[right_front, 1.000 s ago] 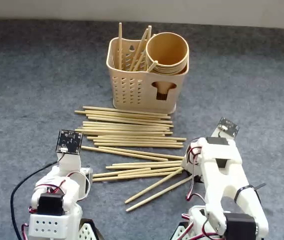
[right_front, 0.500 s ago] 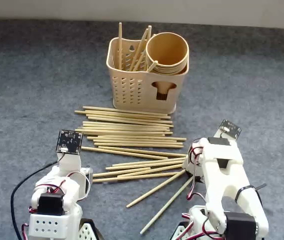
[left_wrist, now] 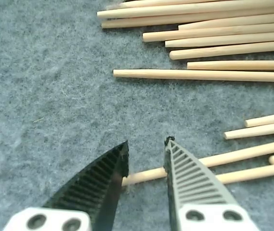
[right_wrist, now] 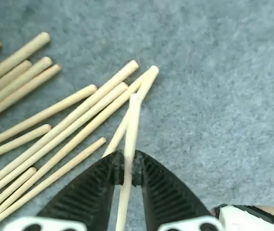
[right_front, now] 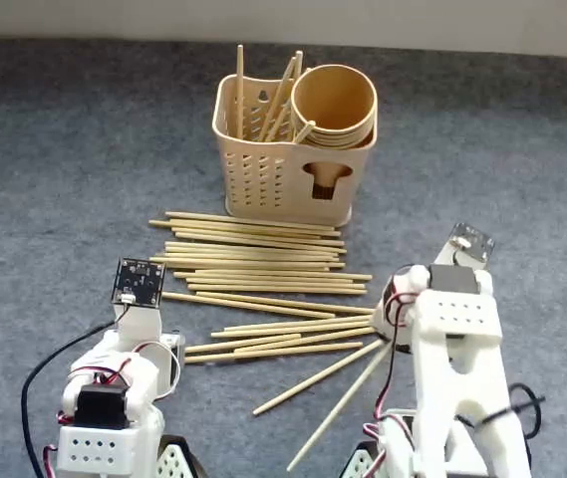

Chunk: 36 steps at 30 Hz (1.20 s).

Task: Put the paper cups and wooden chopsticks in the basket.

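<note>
Chopstick (right_wrist: 132, 120) pinched in right hand (right_wrist: 128, 166); left hand (left_wrist: 146, 143) parted, empty; loose pile (right_front: 263, 259) lies before basket (right_front: 273, 179).

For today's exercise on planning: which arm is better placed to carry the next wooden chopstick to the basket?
Right. The right arm has its jaws shut on a thin wooden chopstick, ready to carry to the beige plastic basket. The left arm has its jaws open, holding nothing.

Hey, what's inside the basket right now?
The basket holds nested paper cups on one side and several wooden chopsticks standing tilted beside them. Their lower parts are hidden behind the basket's wall, so the exact cup count cannot be told.
</note>
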{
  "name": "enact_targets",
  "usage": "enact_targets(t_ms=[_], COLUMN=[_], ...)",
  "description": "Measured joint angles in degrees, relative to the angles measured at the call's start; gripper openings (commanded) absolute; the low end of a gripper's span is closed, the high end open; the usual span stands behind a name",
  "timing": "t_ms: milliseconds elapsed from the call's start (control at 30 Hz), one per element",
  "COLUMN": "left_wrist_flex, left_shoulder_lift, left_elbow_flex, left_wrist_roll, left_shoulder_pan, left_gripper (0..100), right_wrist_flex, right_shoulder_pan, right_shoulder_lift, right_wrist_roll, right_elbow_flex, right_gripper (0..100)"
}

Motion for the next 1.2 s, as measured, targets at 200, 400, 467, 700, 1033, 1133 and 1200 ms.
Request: enact_targets(t_ms=[200, 400, 467, 700, 1033, 1133, 1200], left_wrist_flex=[0.0, 0.0, 0.0, 0.2, 0.2, 0.2, 0.2], left_shoulder_lift=[0.0, 0.0, 0.0, 0.0, 0.0, 0.0, 0.0], left_elbow_flex=[0.0, 0.0, 0.0, 0.0, 0.0, 0.0, 0.0], left_wrist_roll=[0.0, 0.0, 0.0, 0.0, 0.0, 0.0, 0.0], left_shoulder_pan=[0.0, 0.0, 0.0, 0.0, 0.0, 0.0, 0.0], left_gripper=[14, 14, 14, 14, 14, 14, 14], right_wrist_flex=[1.4, 7.4, 8.4, 11.0, 11.5, 11.6, 11.6], right_shoulder_pan=[0.0, 0.0, 0.0, 0.0, -0.1, 0.1, 0.2], right_shoulder_lift=[-12.7, -21.8, -24.3, -32.2, -42.4, -43.1, -43.1], right_wrist_roll=[1.2, 1.6, 1.6, 1.6, 1.6, 1.6, 1.6], right_elbow_flex=[0.0, 0.0, 0.0, 0.0, -3.5, -6.9, -9.8], right_gripper=[0.5, 0.5, 0.5, 0.5, 0.5, 0.5, 0.5])
